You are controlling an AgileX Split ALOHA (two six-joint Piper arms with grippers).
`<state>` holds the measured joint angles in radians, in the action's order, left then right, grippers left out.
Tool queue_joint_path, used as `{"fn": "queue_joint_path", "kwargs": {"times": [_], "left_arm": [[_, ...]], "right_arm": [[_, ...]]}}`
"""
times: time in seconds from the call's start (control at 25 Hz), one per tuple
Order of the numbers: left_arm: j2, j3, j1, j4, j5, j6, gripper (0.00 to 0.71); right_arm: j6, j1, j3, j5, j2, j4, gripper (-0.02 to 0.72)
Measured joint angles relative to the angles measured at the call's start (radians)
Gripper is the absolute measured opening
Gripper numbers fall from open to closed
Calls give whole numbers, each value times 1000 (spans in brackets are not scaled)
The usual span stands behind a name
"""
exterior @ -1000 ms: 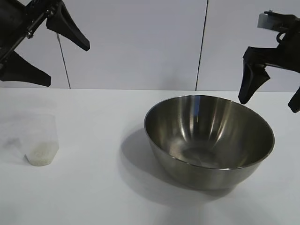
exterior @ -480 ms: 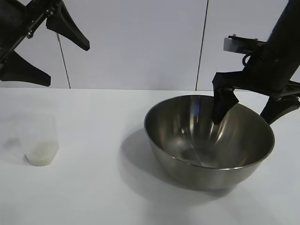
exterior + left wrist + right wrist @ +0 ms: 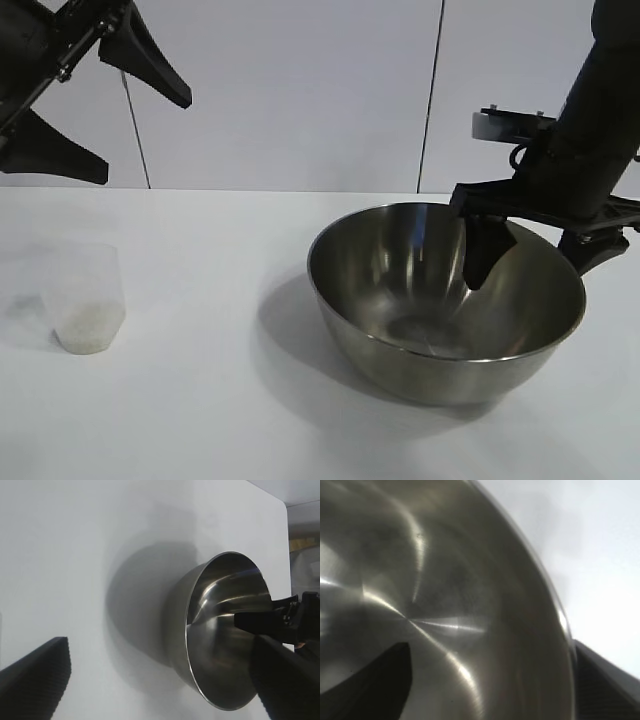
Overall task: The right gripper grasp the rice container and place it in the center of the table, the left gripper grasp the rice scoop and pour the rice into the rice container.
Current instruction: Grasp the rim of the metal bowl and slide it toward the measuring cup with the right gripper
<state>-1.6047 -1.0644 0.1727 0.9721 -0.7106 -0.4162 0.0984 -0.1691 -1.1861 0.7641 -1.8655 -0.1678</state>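
Right claw (image 3: 535,262) straddling one rice container (image 3: 400,330) rim, one rice scoop (image 3: 85,300)

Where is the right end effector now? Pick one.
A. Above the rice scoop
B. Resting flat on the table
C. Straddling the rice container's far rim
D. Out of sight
C: the right end effector has one finger inside the rice container and one outside.

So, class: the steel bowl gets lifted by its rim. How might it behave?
The rice container looks rigid, so it probably won't flex. Its polished wall seems slippery, so the right gripper, jaws straddling the rim, could slip. Held at one edge, the empty bowl would likely tilt, and its rounded base may rock when pushed.
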Motion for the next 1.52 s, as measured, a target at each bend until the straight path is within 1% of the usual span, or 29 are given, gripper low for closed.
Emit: {"fn": "queue_joint_path", "kwargs": {"times": [0.08, 0.24, 0.6, 0.68, 0.72, 0.84, 1.04, 1.08, 1.32, 1.44, 1.52], "left_arm": [[0, 0, 0, 0, 0, 0, 694], [0, 0, 0, 0, 0, 0, 694], [0, 0, 0, 0, 0, 0, 694], [0, 0, 0, 0, 0, 0, 694], [0, 0, 0, 0, 0, 0, 694], [0, 0, 0, 0, 0, 0, 694], [0, 0, 0, 0, 0, 0, 694], [0, 0, 0, 0, 0, 0, 694], [0, 0, 0, 0, 0, 0, 694], [0, 0, 0, 0, 0, 0, 694], [0, 0, 0, 0, 0, 0, 694]], "right_arm": [[-1, 0, 0, 0, -4, 1, 440], [-5, 0, 0, 5, -28, 1, 392], [-19, 0, 0, 5, -33, 4, 92], [-19, 0, 0, 5, -33, 4, 40], [-18, 0, 0, 5, -33, 3, 26], [17, 0, 0, 5, -33, -31, 10], [117, 0, 0, 2, -32, -163, 10], [132, 0, 0, -1, -32, -181, 10], [157, 5, 0, 5, -32, -197, 10], [176, 37, 0, 17, -30, -223, 10], [208, 65, 0, 32, -23, -254, 11]]}}
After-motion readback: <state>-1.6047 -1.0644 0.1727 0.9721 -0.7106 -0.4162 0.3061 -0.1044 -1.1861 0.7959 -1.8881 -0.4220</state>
